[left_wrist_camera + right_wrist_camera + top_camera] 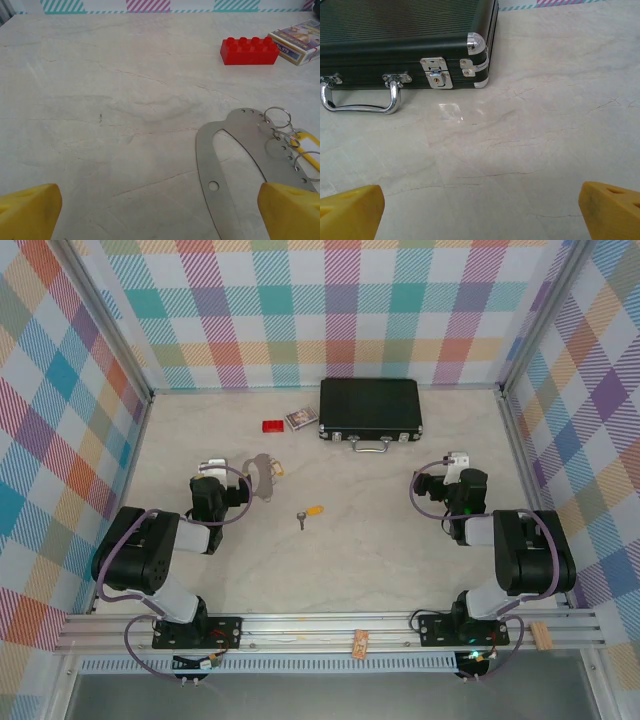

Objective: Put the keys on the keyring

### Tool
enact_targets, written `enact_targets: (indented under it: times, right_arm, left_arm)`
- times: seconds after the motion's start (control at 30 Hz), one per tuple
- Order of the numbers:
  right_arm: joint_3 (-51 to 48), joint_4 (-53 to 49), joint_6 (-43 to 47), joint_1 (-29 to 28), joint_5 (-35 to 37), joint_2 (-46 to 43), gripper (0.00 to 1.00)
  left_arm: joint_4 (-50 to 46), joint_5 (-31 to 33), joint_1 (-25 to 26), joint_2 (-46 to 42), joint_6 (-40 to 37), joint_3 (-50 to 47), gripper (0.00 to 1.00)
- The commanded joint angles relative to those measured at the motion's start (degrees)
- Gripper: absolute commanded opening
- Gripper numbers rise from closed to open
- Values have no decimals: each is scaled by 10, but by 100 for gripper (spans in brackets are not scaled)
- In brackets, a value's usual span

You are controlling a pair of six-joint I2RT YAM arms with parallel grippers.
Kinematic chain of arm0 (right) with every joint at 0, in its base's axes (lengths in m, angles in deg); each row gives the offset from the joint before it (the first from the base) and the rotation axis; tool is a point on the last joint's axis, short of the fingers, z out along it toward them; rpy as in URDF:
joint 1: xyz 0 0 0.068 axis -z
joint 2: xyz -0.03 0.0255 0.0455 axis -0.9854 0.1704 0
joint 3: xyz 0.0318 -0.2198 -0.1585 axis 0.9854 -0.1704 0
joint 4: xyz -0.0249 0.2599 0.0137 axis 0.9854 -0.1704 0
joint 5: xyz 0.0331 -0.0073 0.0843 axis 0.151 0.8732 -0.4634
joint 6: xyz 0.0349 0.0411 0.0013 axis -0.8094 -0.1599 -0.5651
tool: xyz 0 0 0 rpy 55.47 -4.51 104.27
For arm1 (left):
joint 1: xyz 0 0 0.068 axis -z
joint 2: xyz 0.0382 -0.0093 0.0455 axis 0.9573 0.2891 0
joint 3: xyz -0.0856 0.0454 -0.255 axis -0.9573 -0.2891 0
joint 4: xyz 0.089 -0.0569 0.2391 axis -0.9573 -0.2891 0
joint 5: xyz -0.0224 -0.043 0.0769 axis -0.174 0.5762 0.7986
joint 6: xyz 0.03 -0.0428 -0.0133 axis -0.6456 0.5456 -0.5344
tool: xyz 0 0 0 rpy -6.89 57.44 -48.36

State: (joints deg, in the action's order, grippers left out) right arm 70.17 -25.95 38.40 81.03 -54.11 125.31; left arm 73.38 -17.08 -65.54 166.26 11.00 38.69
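Left gripper [160, 214] spread wide, nothing between its fingers. The keyring [206, 150] lies flat just ahead, close by its right finger [290, 210]. The keys [308, 515] sit apart, further to that hand's right and behind it. Right gripper [480, 214] open too, empty, facing the black case [405, 40]. Best play, I'd say: shift right, straddle the loop's thin edge and pinch there, leaving the small rings [277, 117], seemingly threaded through its holes, free.
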Motion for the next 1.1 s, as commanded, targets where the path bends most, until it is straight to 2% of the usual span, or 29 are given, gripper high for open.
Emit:
enact_targets:
  times: [0.0,1.07]
  right_arm:
    - [10,5,3,1,-8,-3,99]
    - [8,8,3,1,-7,-4,99]
  left_arm:
    - [16,-6,-6,-7,-4,-3,100]
    - [-16,-8,-19,-6,13,16,100]
